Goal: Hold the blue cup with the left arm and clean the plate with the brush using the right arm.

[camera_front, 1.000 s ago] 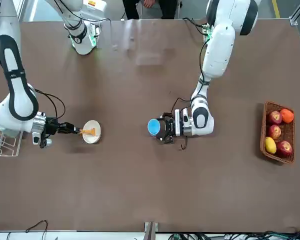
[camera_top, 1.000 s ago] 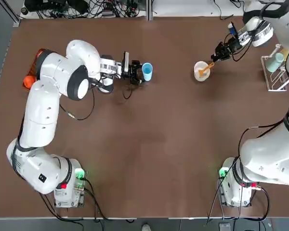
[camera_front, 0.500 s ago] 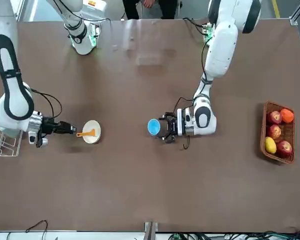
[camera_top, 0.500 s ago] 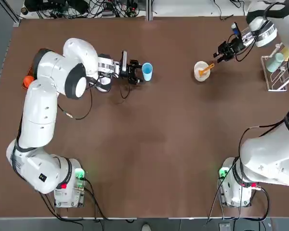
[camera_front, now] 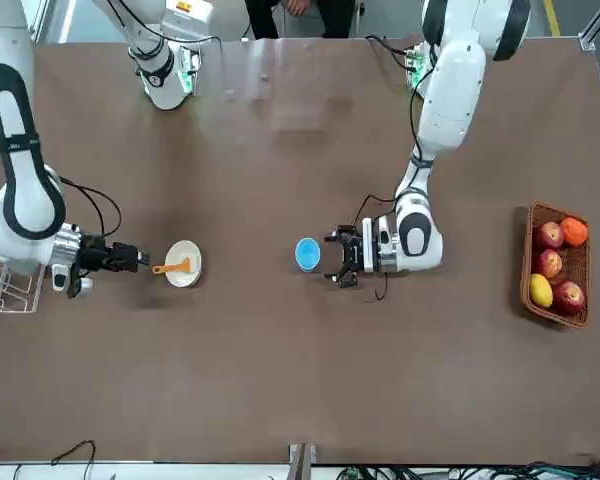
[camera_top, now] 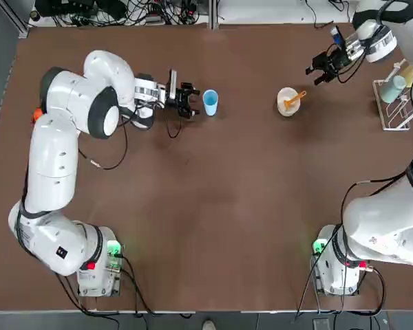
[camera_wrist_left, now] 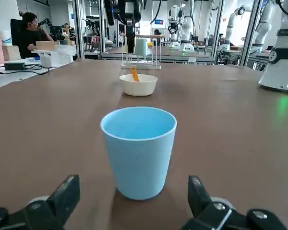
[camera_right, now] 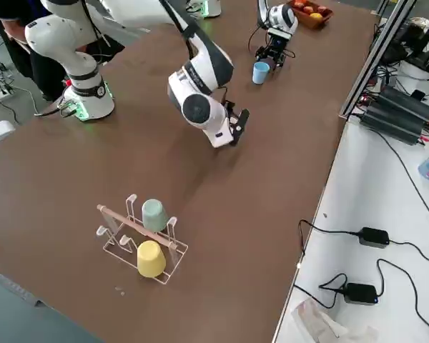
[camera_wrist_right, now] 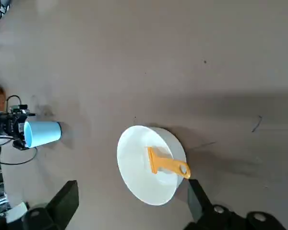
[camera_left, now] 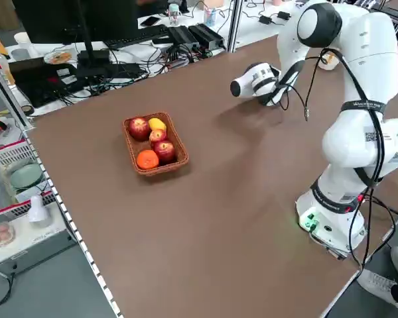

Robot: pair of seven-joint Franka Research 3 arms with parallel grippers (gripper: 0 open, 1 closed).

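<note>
Blue cup stands upright in the upper middle of the top view, free on the tabletop. The left tool is just beside it, fingers spread wide and holding nothing. At the upper right, the brush lies in the white plate, probably leaning on its rim. The right tool is near, wide apart and empty. Both grasps seem released, so the work looks finished; next, the arms should move away.
</note>
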